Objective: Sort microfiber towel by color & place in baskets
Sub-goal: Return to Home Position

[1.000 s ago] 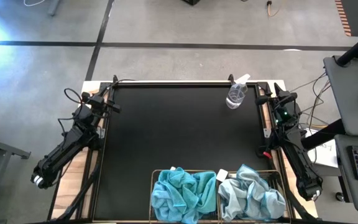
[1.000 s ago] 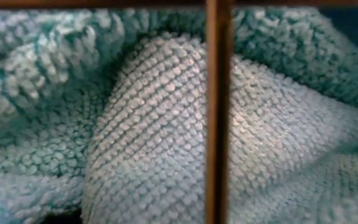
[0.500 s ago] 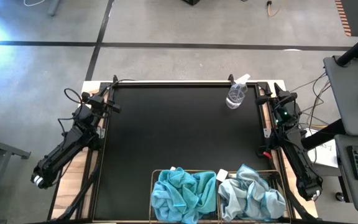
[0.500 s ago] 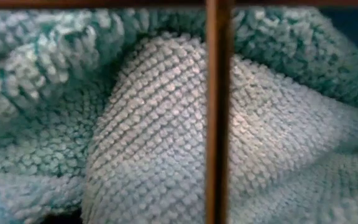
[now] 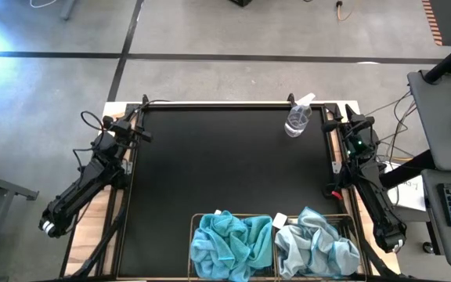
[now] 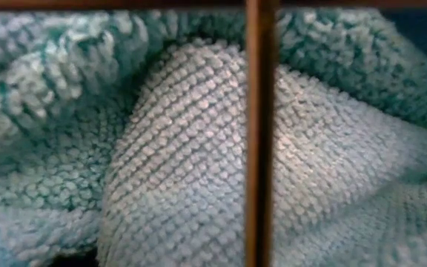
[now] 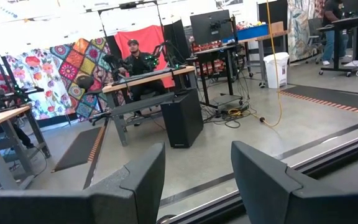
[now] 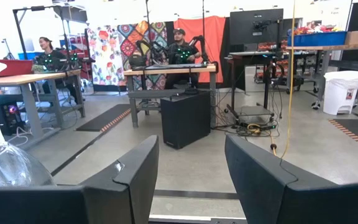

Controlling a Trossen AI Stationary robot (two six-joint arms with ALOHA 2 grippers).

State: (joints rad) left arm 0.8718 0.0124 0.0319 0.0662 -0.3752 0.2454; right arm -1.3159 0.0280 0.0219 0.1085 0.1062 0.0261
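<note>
- Left arm (image 5: 92, 176) lies folded low, its links trailing back behind the left end effector (image 7: 197, 165), whose two dark fingers (image 7: 135, 180) stand parted with a clear gap between them
- Right arm (image 5: 369, 188) mirrors this pose, folded back behind the right end effector (image 8: 191, 158), which is likewise parted

The left basket (image 5: 193, 232) is filled with turquoise towels (image 5: 231, 243) and the right basket (image 5: 343, 217), just beside it, with pale grey-blue towels (image 5: 315, 244). A spray bottle (image 5: 297, 119) is seen well apart on the black table (image 5: 225, 164). The left arm (image 5: 84, 184) and right arm (image 5: 370, 192) are folded along its sides.
</note>
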